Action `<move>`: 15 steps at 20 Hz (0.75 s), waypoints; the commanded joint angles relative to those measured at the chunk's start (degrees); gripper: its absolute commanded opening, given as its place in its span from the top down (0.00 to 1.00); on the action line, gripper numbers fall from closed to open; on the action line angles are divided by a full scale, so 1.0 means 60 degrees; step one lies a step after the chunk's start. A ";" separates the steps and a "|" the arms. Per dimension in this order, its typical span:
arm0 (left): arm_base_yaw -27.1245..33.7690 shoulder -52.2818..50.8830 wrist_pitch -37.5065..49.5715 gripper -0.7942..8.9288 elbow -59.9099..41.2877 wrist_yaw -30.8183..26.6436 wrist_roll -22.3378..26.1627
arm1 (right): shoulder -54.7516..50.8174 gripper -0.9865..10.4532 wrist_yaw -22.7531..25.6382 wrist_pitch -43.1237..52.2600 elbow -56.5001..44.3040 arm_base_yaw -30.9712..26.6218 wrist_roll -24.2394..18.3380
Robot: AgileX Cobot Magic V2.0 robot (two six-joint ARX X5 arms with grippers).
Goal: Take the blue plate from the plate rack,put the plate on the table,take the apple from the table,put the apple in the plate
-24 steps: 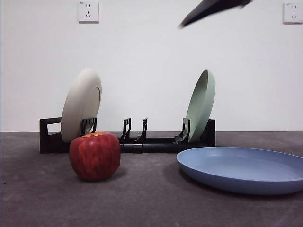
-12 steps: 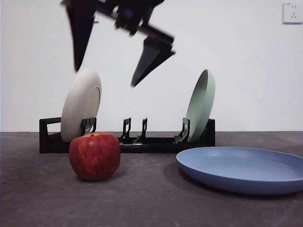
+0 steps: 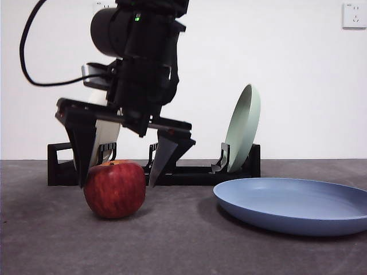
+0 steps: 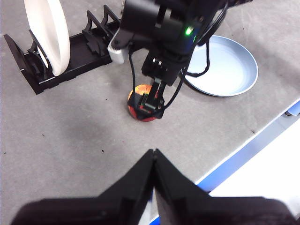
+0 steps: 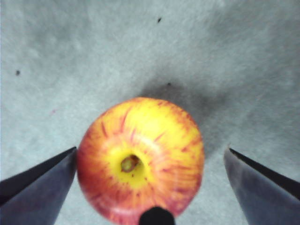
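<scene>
A dark grey mottled counter (image 3: 189, 246) carries everything. Behind the right pincer (image 3: 117, 172) stands a long black plate rack (image 3: 189, 172) holding a cream-white plate (image 4: 47, 33) and a pale green plate (image 3: 243, 129). Well off to one side of that pincer, a wide matte light-blue plate (image 3: 295, 206) lies flat on the counter. Directly beneath the pincer sits a round dark red apple (image 3: 114, 189); the jaws are spread, straddling it without contact. The left pincer (image 4: 153, 157) waits apart, pressed together. Likely risk: an off-centre closure could roll the apple away.
</scene>
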 commanded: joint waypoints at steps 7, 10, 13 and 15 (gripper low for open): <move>-0.0022 -0.0040 0.0040 0.93 -0.0036 -0.0044 -0.0109 | 0.0208 0.93 -0.0353 -0.0280 -0.0004 0.0080 -0.0055; -0.0022 -0.0040 0.0040 0.93 -0.0036 -0.0040 -0.0109 | 0.0058 0.92 -0.0324 -0.0667 0.0004 0.0066 -0.0062; -0.0022 -0.0040 0.0040 0.93 -0.0036 -0.0044 -0.0106 | -0.0557 0.92 0.0641 -0.1657 0.0004 0.0069 -0.0259; -0.0022 -0.0040 0.0040 0.93 -0.0036 -0.0106 -0.0106 | -0.1213 0.92 0.1308 -0.2295 0.0004 0.0084 -0.0521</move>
